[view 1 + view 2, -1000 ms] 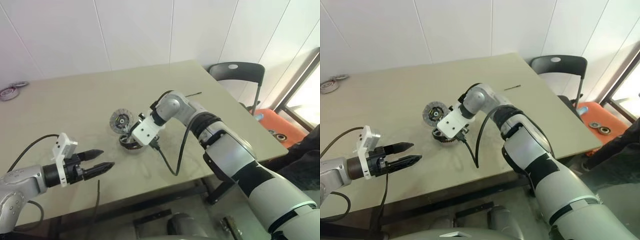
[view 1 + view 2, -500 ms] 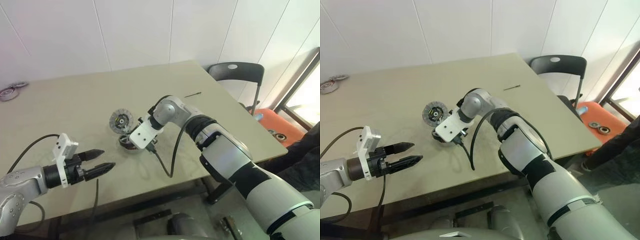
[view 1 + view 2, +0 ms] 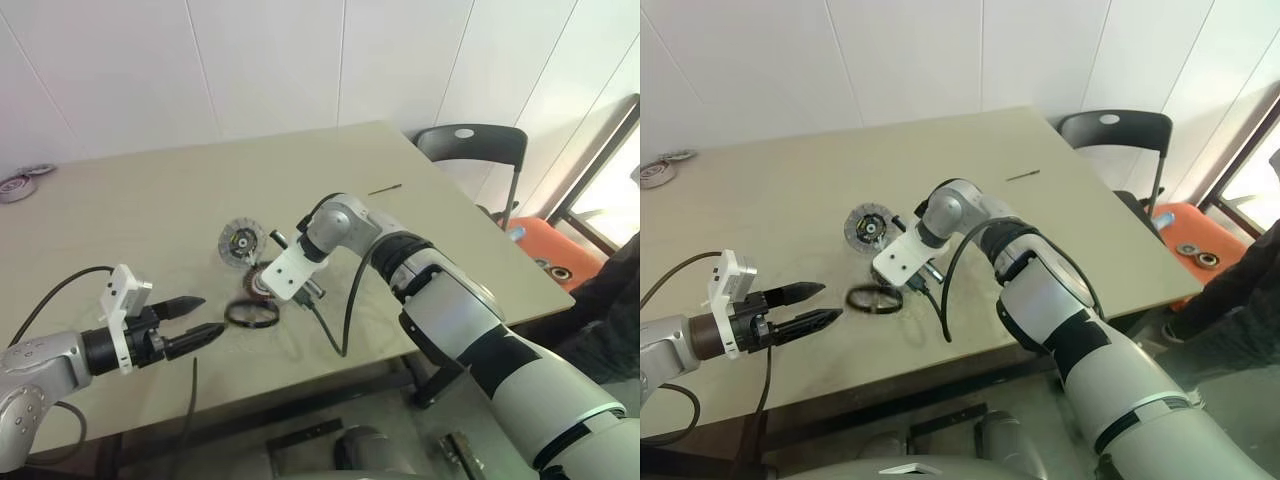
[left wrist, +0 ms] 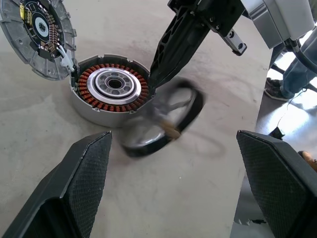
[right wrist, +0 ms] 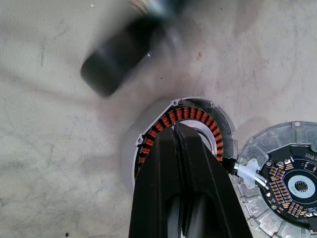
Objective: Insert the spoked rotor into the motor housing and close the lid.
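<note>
The spoked rotor (image 3: 252,314) lies loose and motion-blurred on the table, between the motor housing and my left gripper; it is a blur in the left wrist view (image 4: 163,116) too. The motor housing (image 4: 113,89) stands open, with its copper windings showing. My right gripper (image 5: 178,128) is shut and empty, tips just over the housing's rim (image 5: 198,115). The lid (image 3: 240,241) leans against the housing's far side, joined by a short white lead. My left gripper (image 3: 205,320) hovers open a little short of the rotor.
The beige table (image 3: 150,200) has a thin dark rod (image 3: 385,188) near its far right and small discs (image 3: 25,180) at its far left corner. A black chair (image 3: 475,145) stands beyond the right edge. My right arm's cable (image 3: 335,330) droops toward the table top, short of the front edge.
My right gripper has snapped shut and the rotor has come out of it, ending up on the table in front of the housing. The left gripper has stayed put.
</note>
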Robot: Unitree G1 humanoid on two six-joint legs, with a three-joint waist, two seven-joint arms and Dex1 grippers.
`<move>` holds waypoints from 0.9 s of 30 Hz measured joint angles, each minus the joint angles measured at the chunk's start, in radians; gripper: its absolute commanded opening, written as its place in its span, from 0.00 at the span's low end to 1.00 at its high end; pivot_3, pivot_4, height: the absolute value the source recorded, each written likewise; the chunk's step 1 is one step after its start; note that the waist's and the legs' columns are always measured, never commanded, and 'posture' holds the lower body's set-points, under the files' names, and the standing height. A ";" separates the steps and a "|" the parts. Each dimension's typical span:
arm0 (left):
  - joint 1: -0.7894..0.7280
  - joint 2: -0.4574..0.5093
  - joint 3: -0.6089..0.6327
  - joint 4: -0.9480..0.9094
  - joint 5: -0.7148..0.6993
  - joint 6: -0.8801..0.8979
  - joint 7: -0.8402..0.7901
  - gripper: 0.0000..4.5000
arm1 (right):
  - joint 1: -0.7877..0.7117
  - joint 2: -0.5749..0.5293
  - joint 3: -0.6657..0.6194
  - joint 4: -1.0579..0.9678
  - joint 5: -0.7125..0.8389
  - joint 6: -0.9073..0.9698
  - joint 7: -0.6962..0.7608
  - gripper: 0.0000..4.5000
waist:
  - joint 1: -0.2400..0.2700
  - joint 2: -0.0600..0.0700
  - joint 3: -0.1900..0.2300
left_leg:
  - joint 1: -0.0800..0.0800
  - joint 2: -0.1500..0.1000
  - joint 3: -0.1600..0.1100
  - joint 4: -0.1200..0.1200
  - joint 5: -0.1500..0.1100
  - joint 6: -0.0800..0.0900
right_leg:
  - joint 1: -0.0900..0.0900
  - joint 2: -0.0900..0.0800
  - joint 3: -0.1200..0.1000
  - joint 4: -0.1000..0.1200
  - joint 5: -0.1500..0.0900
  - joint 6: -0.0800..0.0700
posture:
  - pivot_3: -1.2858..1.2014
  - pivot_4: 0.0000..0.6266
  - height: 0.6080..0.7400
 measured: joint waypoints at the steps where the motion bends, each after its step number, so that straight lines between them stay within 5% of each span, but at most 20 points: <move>1: -0.001 0.000 0.000 0.000 0.000 0.000 0.000 0.96 | 0.000 0.000 0.000 0.000 0.000 0.000 0.000 0.00 | 0.000 0.000 0.000 | 0.000 0.000 0.000 0.000 0.000 0.000 | 0.000 0.000 0.000 0.000 0.000 0.000 | 0.52 0.00 1.00; 19: 0.000 -0.018 -0.001 0.002 0.000 0.000 0.010 0.96 | 0.000 -0.050 -0.054 0.004 0.013 0.099 -0.102 0.00 | 0.002 0.000 0.000 | 0.001 0.000 0.000 0.000 0.000 0.000 | 0.001 0.000 0.000 0.000 -0.001 -0.002 | 0.52 0.00 1.00; 24: 0.003 -0.029 -0.003 0.002 0.000 0.001 0.016 0.96 | 0.001 -0.081 -0.194 0.017 0.137 0.241 -0.034 0.00 | -0.001 0.000 0.000 | 0.002 0.000 0.001 0.000 0.000 0.000 | 0.002 0.000 0.001 0.000 0.000 0.000 | 0.52 0.00 1.00; 27: 0.004 -0.039 -0.009 0.002 0.000 0.000 0.017 0.96 | -0.018 -0.082 -0.384 0.011 0.344 0.540 0.149 0.00 | -0.002 0.000 0.000 | 0.003 0.000 0.000 0.000 0.000 0.000 | 0.003 0.000 0.001 0.000 0.000 0.000 | 0.52 0.00 1.00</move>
